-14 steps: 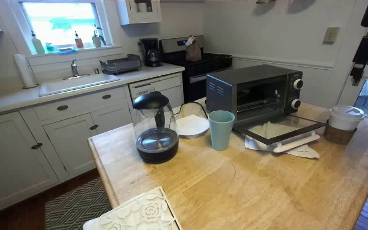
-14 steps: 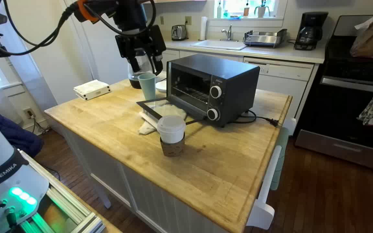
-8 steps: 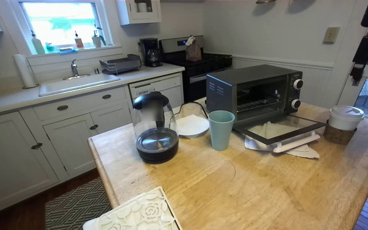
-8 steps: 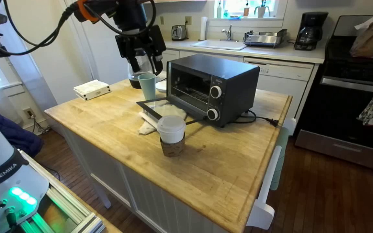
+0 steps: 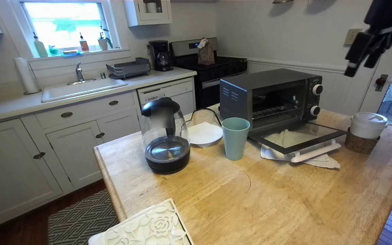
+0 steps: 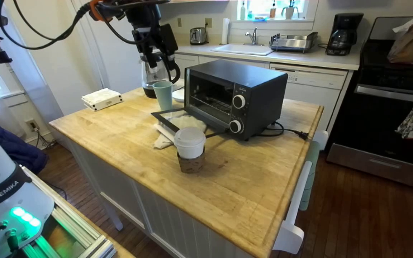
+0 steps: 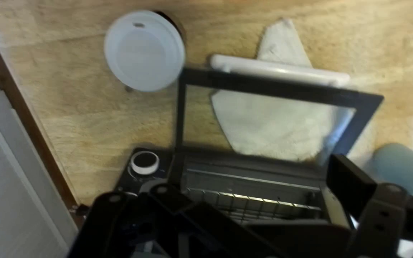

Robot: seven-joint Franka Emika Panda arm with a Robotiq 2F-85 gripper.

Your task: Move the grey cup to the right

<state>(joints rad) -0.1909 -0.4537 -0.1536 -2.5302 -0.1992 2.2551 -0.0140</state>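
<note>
The grey cup (image 5: 235,141) is standing upright on the wooden table (image 5: 267,197), set in from the left corner as I see it in an exterior view (looks more teal than grey on my feed, tbh). It's in the gap between the glass carafe (image 5: 166,146) and the lowered oven door (image 5: 299,136), really close to that door, though I can't tell if they touch. In the wrist view it only pokes in at the right side, partly behind one of my fingers (image 7: 350,175).

My gripper (image 5: 360,67) is hanging up in the air, well apart from the cup and the tabletop, fingers spread wide.

Carafe sits nearer that left corner, black lid (image 5: 160,103) on, and a small white plate (image 5: 204,134) is between it and the toaster oven (image 5: 271,92), toward the far edge. The oven takes up the back of the table, door down over a pale cloth (image 7: 280,43), and its plug (image 6: 302,135) lies near the right edge in an exterior view. There, the white lidded paper cup (image 6: 189,145) stands in a brown sleeve (image 6: 192,163) just beside a corner of the door, closer to the near edge, and a flat white box (image 6: 102,98) with raised flowers lies at the left edge.
</note>
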